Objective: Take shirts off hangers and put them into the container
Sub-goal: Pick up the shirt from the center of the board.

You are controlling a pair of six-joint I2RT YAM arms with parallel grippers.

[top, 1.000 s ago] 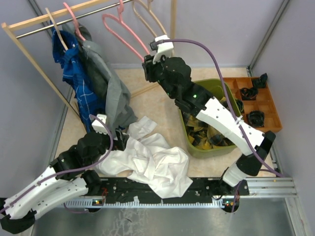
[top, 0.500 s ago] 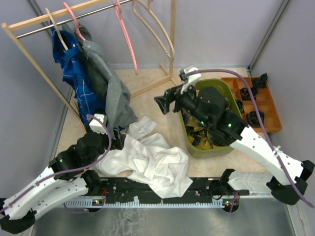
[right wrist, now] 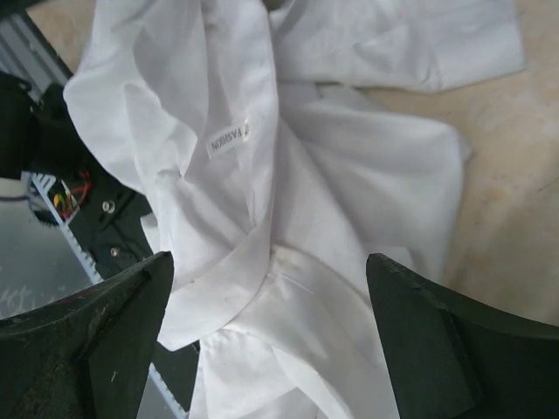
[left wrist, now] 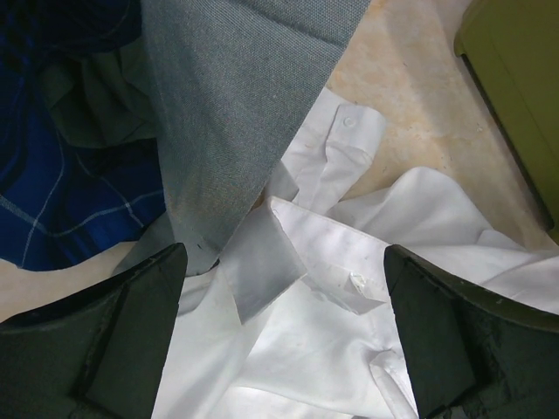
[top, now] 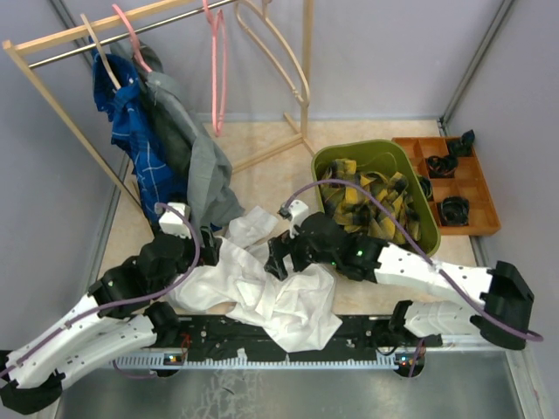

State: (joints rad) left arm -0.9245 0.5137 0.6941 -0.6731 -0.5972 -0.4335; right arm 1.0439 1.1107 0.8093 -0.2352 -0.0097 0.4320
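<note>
Four shirts in view. Largest, at upper left of the top view: wooden rack [top: 52, 39], with blue shirt [top: 131, 131] and grey shirt [top: 196, 161] hanging from it, side by side and touching. Next, at lower centre: white shirt [top: 279, 297], crumpled on the beige table [top: 262, 175], on no hanger. Right of centre: olive-green container [top: 360, 146], with the yellow-and-black plaid shirt [top: 371, 201] bunched inside. At far right, just beside the container: orange tray [top: 476, 188]. At top centre, up on the rack: bare pink hanger [top: 218, 78] and pale wood-coloured hanger [top: 275, 52]. Smallest: left gripper [left wrist: 284, 262], spread wide over the white shirt next to the grey one, holding nothing; right gripper [right wrist: 269, 262], also spread wide over the white shirt, holding nothing.
</note>
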